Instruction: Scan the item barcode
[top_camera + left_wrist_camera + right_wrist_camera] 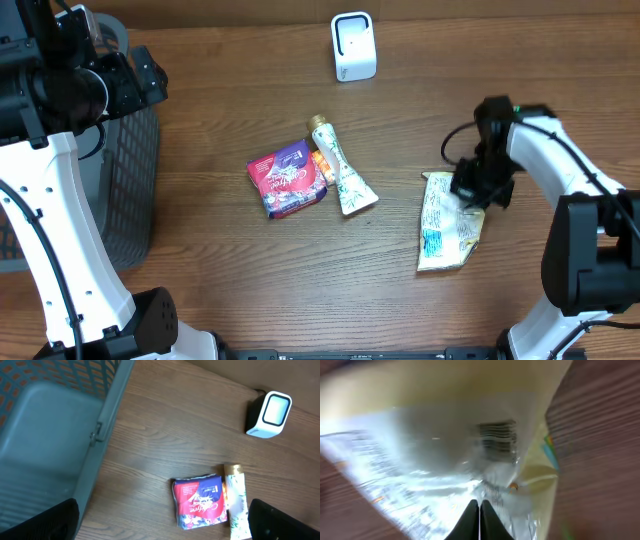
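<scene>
The right claw (480,512) is seen pinched almost completely shut, its two dark tips nipped on the crinkled film of a pale yellow pouch (445,435). Just past the tips, toward one o'clock in the wrist view, a printed barcode (497,440) is shown on the pouch's upward face, blurred but recognisable. From overhead, the grip is placed at the pouch's upper edge, and the rest of the pouch is laid flat on the table (230,280) at about four o'clock from the table's middle.

Further out, a red packet (288,178) and a tube (342,168) are found side by side near the centre. The scanner (353,47) is stood at twelve o'clock, well apart from the pouch. The left claw (140,80) is held wide and empty at ten o'clock, above the basket (130,200).

The step in hand is judged to be the pick-up: the pouch is gripped but not yet raised. Next, a lift is called for, then a carry toward eleven o'clock, with the pouch turned so that the barcode is presented to the scanner's window. Since only thin film is pinched, sagging or slipping should be guarded against.
</scene>
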`<state>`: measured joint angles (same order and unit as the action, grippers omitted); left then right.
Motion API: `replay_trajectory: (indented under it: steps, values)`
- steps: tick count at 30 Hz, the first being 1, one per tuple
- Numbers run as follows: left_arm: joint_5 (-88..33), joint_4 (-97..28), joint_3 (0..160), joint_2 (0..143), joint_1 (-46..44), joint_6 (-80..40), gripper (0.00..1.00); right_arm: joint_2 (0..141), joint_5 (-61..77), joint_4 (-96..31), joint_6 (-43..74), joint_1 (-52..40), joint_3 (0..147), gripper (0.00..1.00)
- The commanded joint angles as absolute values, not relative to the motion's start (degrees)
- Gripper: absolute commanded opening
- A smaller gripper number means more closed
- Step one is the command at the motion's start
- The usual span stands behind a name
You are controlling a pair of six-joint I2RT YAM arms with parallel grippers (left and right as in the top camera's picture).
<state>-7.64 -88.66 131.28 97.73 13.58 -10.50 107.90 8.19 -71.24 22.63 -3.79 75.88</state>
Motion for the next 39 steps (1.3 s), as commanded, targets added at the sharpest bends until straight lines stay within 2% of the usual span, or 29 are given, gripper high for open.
replay_trajectory:
  steps: [1, 12, 19, 28, 32, 39]
  values:
    - [-7.2, -88.5, 132.0, 97.5, 13.5, -10.3, 1.00, 107.4, 6.5, -72.9, 20.6, -4.1, 83.4, 0.07]
    - [-7.2, -88.5, 132.0, 97.5, 13.5, -10.3, 1.00, 107.5, 6.9, -62.8, 24.1, -6.4, 72.9, 0.08]
    - [-7.2, -88.5, 132.0, 97.5, 13.5, -10.3, 1.00, 107.5, 9.3, -44.9, 25.6, -6.5, 63.0, 0.04]
    - [-7.2, -88.5, 132.0, 97.5, 13.5, -10.3, 1.00, 107.5, 15.6, -28.0, 25.5, -6.9, 63.3, 0.04]
    - [-7.2, -88.5, 132.0, 97.5, 13.5, -10.3, 1.00, 107.5, 15.5, -33.7, 23.3, -6.1, 69.9, 0.04]
    - [-7.2, -88.5, 132.0, 97.5, 13.5, -10.3, 1.00, 107.5, 15.5, -65.1, 17.3, -5.0, 90.3, 0.04]
